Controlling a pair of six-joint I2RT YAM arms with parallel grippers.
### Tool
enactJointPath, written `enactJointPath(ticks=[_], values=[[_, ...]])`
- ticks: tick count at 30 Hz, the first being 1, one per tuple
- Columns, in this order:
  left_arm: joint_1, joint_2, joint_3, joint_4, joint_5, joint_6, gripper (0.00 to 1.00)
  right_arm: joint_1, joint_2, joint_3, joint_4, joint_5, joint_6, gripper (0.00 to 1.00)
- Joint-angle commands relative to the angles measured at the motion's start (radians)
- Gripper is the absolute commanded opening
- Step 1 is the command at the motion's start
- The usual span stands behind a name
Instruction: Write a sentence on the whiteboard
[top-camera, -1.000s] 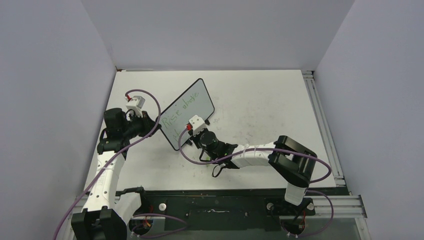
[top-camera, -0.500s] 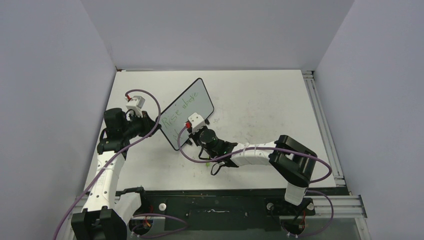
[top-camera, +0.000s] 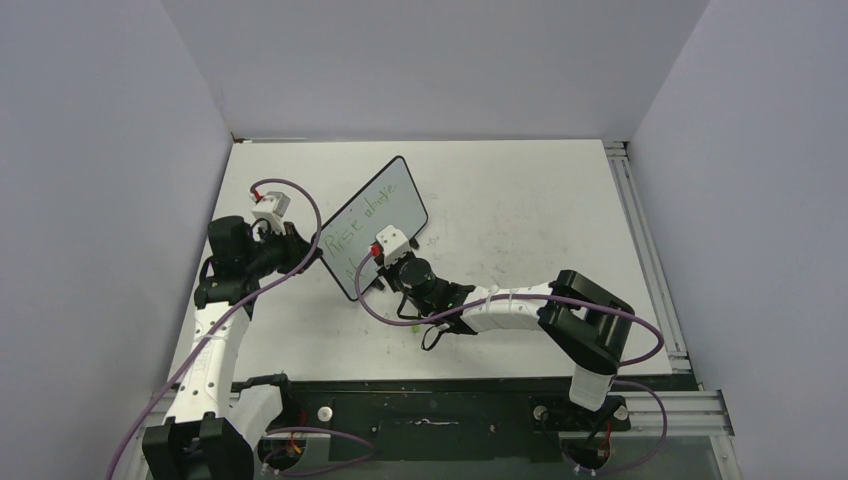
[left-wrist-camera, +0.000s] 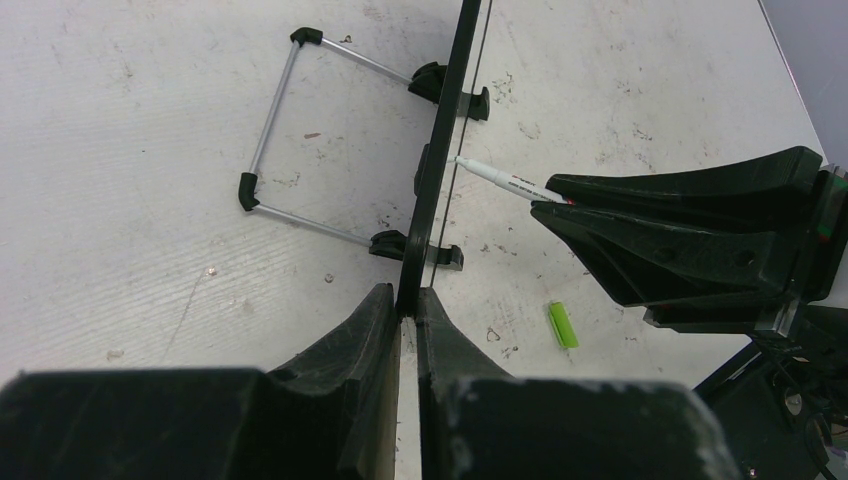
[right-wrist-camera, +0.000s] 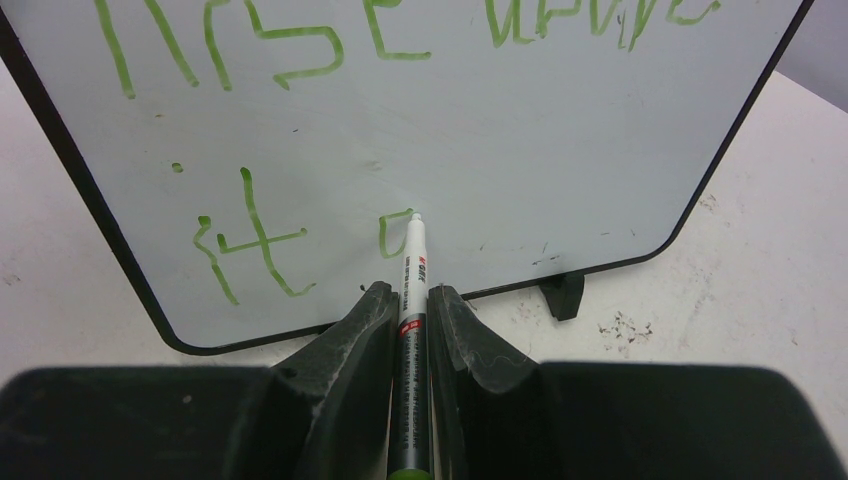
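While our left gripper (left-wrist-camera: 404, 303) clamps the board (right-wrist-camera: 560, 150) edge, we see right gripper (right-wrist-camera: 410, 298) pinching marker (right-wrist-camera: 413, 262), tip touching board, on sentence (right-wrist-camera: 290, 45)'s second line.

Whiteboard (right-wrist-camera: 560, 140): green handwritten sentence (right-wrist-camera: 262, 240), two lines. Upper line, tops cut off in right wrist view, reads "Rise above" in top view. Lower line, left end: "it", then single curved stroke, letter unclear. Marker (right-wrist-camera: 411, 290) barrel: small red-and-black print, too small to read.
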Motion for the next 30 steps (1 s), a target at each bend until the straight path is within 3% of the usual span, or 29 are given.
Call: enactJointPath(ticks=[1,30], values=[[-0.006,-0.004,0.04,0.028,0.034,-0.009,0.0,-0.008,0.006,0.026,0.07,-0.003,0.012,0.05],[-0.004,-0.007,0.04,0.026,0.033,-0.009,0.0,-0.011,0.031,-0.021,0.051,0.007,0.047,0.05]])
